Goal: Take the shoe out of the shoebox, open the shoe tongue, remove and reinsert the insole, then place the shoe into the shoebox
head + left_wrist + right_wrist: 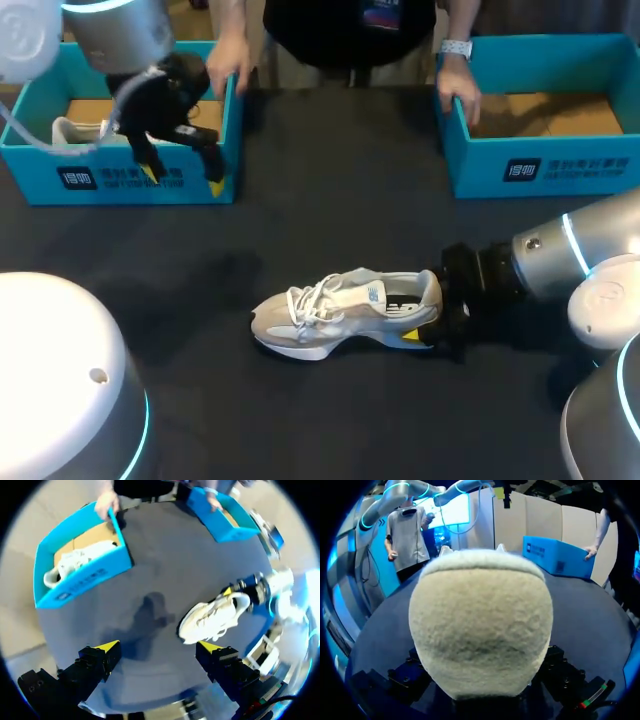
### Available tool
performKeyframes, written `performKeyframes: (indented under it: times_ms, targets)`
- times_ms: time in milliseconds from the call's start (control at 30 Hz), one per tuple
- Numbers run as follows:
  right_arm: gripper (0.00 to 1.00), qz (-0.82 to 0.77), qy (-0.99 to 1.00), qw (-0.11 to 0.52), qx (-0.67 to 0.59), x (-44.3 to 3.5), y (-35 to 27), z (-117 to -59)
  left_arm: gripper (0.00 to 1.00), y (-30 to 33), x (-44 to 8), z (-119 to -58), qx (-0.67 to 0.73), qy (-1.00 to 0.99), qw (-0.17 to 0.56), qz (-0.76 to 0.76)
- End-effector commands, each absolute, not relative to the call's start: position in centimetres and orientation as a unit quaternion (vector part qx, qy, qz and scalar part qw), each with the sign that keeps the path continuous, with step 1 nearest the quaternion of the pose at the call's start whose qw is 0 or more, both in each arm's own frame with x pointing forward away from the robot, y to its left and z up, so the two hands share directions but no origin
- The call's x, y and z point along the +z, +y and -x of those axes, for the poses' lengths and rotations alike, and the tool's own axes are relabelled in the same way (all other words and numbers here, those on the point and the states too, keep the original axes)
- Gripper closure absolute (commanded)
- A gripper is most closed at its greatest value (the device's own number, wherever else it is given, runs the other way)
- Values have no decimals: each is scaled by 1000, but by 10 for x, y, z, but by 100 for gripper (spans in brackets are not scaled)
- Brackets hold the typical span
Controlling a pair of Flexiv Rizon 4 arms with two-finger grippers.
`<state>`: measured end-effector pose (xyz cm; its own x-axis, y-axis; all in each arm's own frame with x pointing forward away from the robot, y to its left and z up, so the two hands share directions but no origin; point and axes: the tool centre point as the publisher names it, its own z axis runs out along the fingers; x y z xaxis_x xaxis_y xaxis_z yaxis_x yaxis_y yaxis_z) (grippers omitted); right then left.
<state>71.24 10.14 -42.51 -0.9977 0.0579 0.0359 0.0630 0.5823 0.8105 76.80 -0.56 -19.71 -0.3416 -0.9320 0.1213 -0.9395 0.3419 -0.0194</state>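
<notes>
Tabletop (330, 190) holds shoe (340, 310), heel clamped in right gripper (432, 318)

Light: even, from overhead, moderately bright. Shadows: soft, diffuse blot on dark table (165, 555) under left gripper (158, 646) (head view shows it too); thin dark edge beneath pale shoe (345, 312).

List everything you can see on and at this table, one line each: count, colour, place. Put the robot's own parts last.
shoe: 1, white and grey, mid-table, on its sole.
second shoe: 1, white, inside the left box.
left box: 1, blue, far left of the table.
right box: 1, blue, far right, nothing visible inside.
table: 1, black.
person's hands: 2, one on each box's rim.
left tool: 1, black with yellow tips, open, above the bare table, in front and to the right of the left box.
right tool: 1, black with yellow tips, gripping the shoe's heel.
</notes>
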Motion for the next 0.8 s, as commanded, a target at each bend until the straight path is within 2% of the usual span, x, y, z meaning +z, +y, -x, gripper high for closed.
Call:
performKeyframes:
  times_ms: [33,800]
  targets:
    - [100,35,-890,2,-455,-426,102,-712,0,-27,-203,-764,41,-774,49,-630]
    - [100,35,-890,2,-455,-426,102,-712,0,-128,-229,-739,21,-788,37,-615]
